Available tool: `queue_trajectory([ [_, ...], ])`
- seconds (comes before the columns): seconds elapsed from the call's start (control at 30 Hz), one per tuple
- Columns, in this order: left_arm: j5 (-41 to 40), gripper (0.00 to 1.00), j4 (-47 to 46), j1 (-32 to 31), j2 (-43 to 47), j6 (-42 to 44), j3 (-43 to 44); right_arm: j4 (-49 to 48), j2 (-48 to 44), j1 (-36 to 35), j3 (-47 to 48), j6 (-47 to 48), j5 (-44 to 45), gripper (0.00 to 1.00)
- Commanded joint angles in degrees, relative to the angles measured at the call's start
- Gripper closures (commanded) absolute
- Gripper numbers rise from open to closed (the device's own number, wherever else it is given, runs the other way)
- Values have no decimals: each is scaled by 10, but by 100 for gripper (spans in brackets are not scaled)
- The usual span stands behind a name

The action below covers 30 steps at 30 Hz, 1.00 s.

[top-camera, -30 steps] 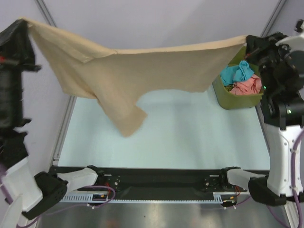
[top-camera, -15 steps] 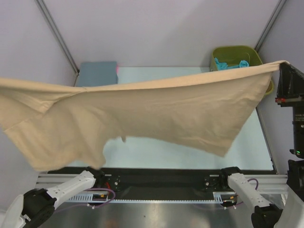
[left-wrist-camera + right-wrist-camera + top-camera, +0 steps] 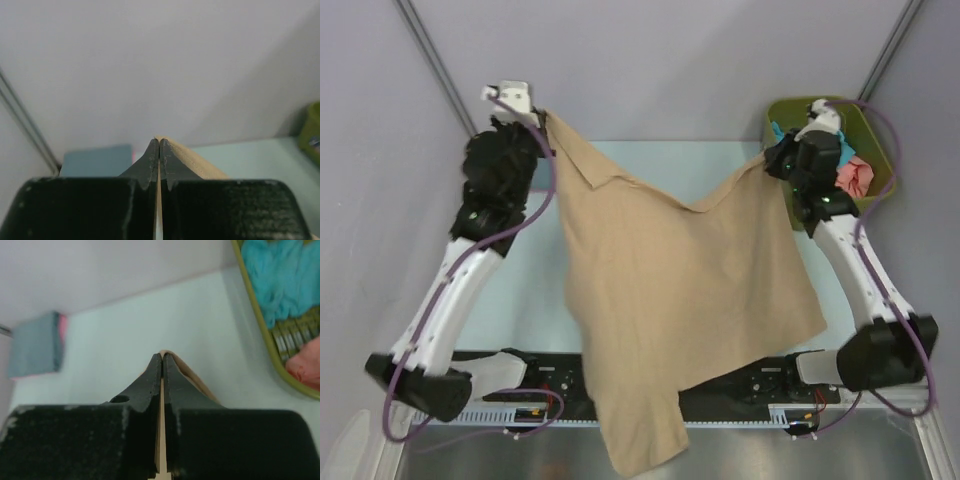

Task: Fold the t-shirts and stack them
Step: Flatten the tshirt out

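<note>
The tan t-shirt (image 3: 670, 300) hangs in the air over the table from both grippers. My left gripper (image 3: 542, 118) is shut on its far left corner, and the cloth (image 3: 192, 161) shows between the pinched jaws in the left wrist view. My right gripper (image 3: 768, 162) is shut on its far right corner, the tan edge (image 3: 192, 375) showing at the tips. A folded slate blue shirt (image 3: 95, 160) with a pink one under it lies at the far left, also in the right wrist view (image 3: 36, 344). Teal (image 3: 280, 275) and salmon (image 3: 855, 178) shirts lie in the bin.
The olive-green bin (image 3: 875, 140) stands at the far right corner beside my right arm. Metal frame posts (image 3: 432, 60) rise at the back corners. The pale table surface (image 3: 535, 300) shows left of the shirt.
The shirt was held high and stretched wide toward the camera; now both grippers have moved down and inward, and the shirt hangs over the table.
</note>
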<state>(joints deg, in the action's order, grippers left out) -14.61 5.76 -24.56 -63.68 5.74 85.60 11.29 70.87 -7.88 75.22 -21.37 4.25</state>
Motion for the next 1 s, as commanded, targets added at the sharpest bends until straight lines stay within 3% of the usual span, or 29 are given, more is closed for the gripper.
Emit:
queue_trajectory([
  [0.0, 26, 100, -114, 67, -59, -50, -83, -133, 79, 1, -19, 26, 2, 100],
  [0.17, 43, 100, -131, 139, -197, -85, -85, -169, 259, 5, 46, 30, -10, 100],
  [0.33, 81, 100, -139, 175, -324, -106, -40, -137, 436, 0, 203, 48, -4, 100],
  [0.5, 81, 100, -125, 181, -377, -122, 26, -96, 495, -1, 304, 52, 3, 100],
  [0.63, 70, 100, -100, 184, -397, -130, 77, -76, 511, -1, 348, 48, 1, 100],
  [0.77, 72, 100, -86, 184, -372, -145, 101, -67, 461, -3, 322, 43, 5, 100],
  [0.97, 104, 100, -86, 183, -250, -197, 84, -76, 290, -6, 230, 36, 15, 100],
])
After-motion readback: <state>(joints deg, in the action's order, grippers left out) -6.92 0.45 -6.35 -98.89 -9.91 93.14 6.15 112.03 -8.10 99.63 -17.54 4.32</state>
